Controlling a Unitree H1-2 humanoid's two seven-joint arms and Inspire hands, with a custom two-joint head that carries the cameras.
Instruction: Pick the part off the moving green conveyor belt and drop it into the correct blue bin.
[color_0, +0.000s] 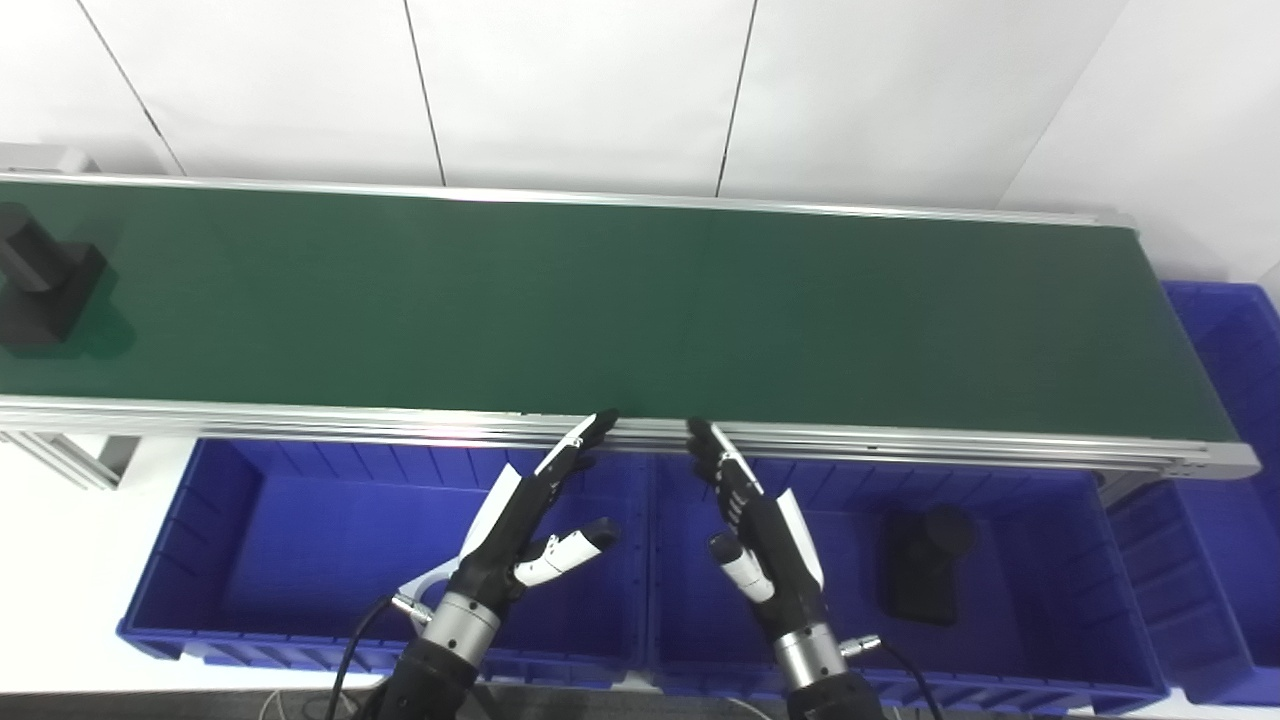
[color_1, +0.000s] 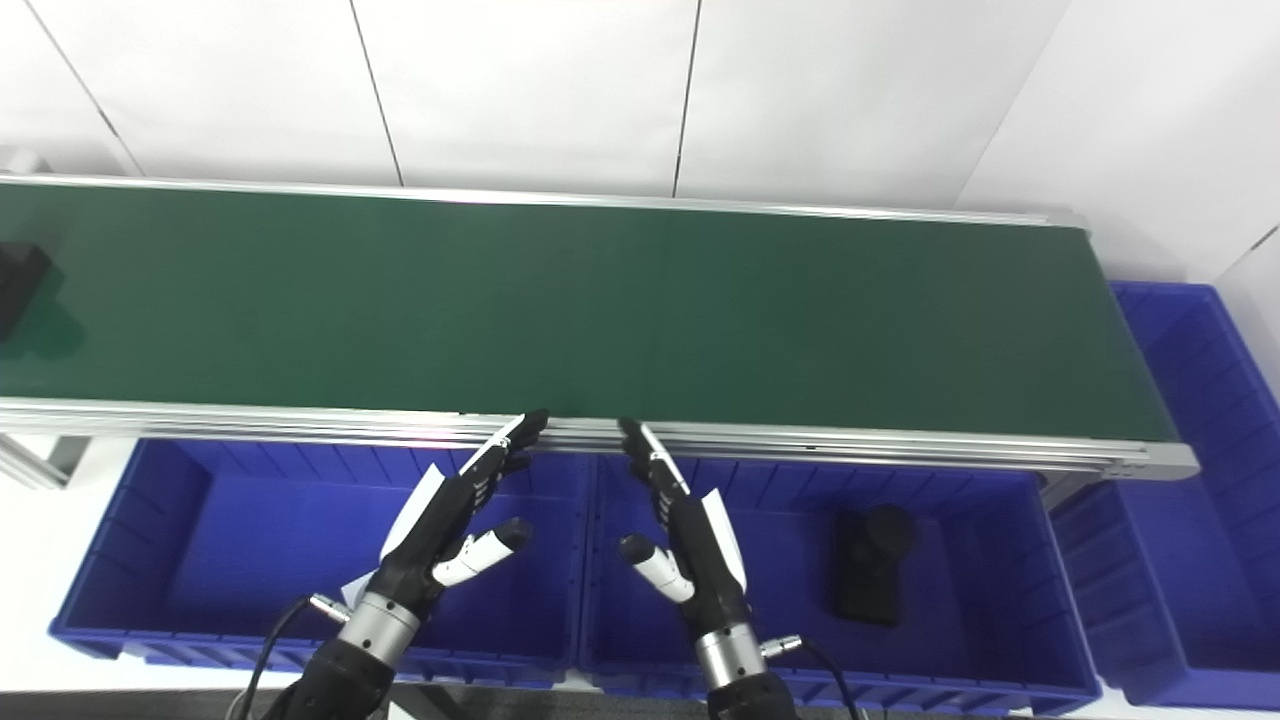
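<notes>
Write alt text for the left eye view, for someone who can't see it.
A black part sits at the far left of a green belt. The left hand and right hand hover open over blue bins below the belt's near edge. The right bin holds another black part.

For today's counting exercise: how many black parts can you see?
2: one part at the belt's far left end; another part inside the right front bin. None seems hidden.

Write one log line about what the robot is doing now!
left hand open | right hand open | black part far left on belt | another part in right bin
</notes>
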